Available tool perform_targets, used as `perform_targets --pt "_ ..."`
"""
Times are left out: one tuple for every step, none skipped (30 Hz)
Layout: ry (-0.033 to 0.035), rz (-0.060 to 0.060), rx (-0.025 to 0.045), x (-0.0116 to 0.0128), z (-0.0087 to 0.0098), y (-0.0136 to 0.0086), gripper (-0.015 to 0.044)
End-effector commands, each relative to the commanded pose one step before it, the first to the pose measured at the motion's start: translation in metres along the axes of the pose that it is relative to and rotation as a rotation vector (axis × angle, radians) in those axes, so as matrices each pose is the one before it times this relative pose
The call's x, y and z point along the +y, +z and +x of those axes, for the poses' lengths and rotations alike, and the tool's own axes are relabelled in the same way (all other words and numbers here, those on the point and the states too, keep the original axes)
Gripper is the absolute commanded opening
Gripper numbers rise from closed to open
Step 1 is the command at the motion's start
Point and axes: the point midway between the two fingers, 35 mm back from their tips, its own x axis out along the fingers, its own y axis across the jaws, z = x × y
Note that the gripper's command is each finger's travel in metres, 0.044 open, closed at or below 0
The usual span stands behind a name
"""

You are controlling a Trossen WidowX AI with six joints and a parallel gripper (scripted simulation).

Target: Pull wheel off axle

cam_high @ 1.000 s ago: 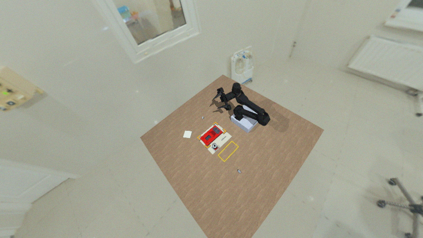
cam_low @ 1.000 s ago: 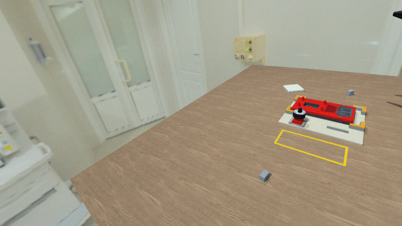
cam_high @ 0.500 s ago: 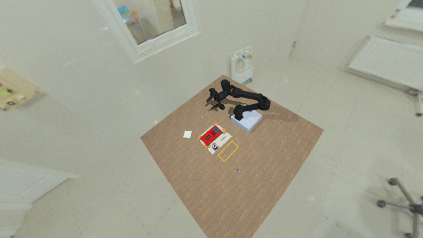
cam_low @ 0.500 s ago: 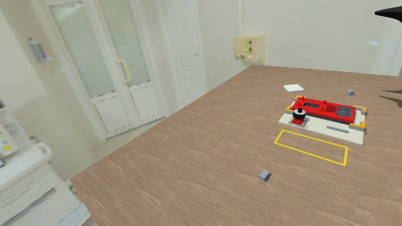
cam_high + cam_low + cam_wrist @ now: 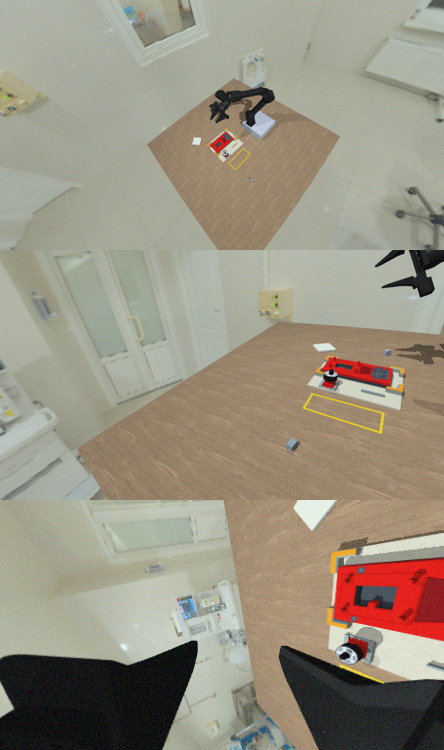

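The wheel [image 5: 225, 153] [image 5: 330, 376] [image 5: 348, 654], black with a silver face, sits on the upright axle, whose dark tip [image 5: 331, 371] sticks out above it. The axle stands on a small red block [image 5: 328, 384] at the corner of the white board. The marked area, a yellow outline [image 5: 232, 166] [image 5: 342, 420] [image 5: 361, 673], lies on the table beside the board, with nothing inside it. My gripper [image 5: 214, 120] [image 5: 378, 276] [image 5: 238, 649] is open and empty, high above the table and well away from the wheel, towards the arm's side.
The white board [image 5: 237, 144] [image 5: 351, 392] [image 5: 397, 662] carries a red plate [image 5: 219, 142] [image 5: 357, 371] [image 5: 385, 617] between orange-topped corner brackets. A white square tile [image 5: 196, 141] [image 5: 324, 347] and two small grey blocks [image 5: 251, 179] [image 5: 291, 444] [image 5: 387, 352] lie on the table.
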Motion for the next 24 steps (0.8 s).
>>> perform_targets --pt "-0.12657 -0.1399 0.02428 -0.00872 0.02612 -0.0051 0.03" --pt "-0.03178 -0.0371 0.00967 -0.00177 0.00686 -0.0022 0.03" --pt "-0.03187 -0.0382 0.01058 -0.00163 0.00691 -0.00243 0.03" --pt "-0.0319 -0.0394 0.01148 -0.00148 0.00696 -0.00265 0.03" --pt "-0.03189 -0.0405 0.01237 -0.0013 0.007 -0.00286 0.03" --pt "-0.03182 -0.0417 0.01325 -0.00111 0.00704 -0.00306 0.03" --pt "-0.03171 -0.0428 0.0141 -0.00089 0.00706 -0.00325 0.03" --pt "-0.03072 -0.0389 0.01905 -0.00052 0.00751 -0.00429 0.03" --pt "-0.03053 -0.0399 0.01962 -0.00027 0.00753 -0.00443 0.03" --pt "-0.03031 -0.041 0.02017 0.0 0.00755 -0.00454 0.03" --pt "-0.03008 -0.0421 0.02069 0.00028 0.00755 -0.00464 0.03" --pt "-0.02982 -0.0431 0.02119 0.00057 0.00755 -0.00472 0.03" --pt "-0.02956 -0.0442 0.02166 0.00086 0.00755 -0.00478 0.03" --pt "-0.02927 -0.0452 0.02211 0.00117 0.00753 -0.00483 0.03" --pt "-0.02896 -0.0461 0.02252 0.00148 0.0075 -0.00485 0.03" --pt "-0.02668 -0.0443 0.0201 0.00154 0.00673 -0.00421 0.03" --pt "-0.02797 -0.0487 0.01867 0.00153 0.00653 -0.00371 0.03" --pt "-0.03021 -0.0552 0.01737 0.00146 0.00639 -0.00317 0.03" --pt "-0.03091 -0.0582 0.01881 0.00182 0.00655 -0.00325 0.03" --pt "-0.03044 -0.0592 0.01958 0.00215 0.00647 -0.00319 0.03" --pt "-0.02996 -0.0601 0.02032 0.00247 0.00638 -0.0031 0.03" --pt "-0.02946 -0.0611 0.02102 0.00279 0.00627 -0.00299 0.03" --pt "-0.02894 -0.062 0.02169 0.0031 0.00616 -0.00284 0.03" --pt "-0.02842 -0.0629 0.02233 0.00341 0.00604 -0.00267 0.03"
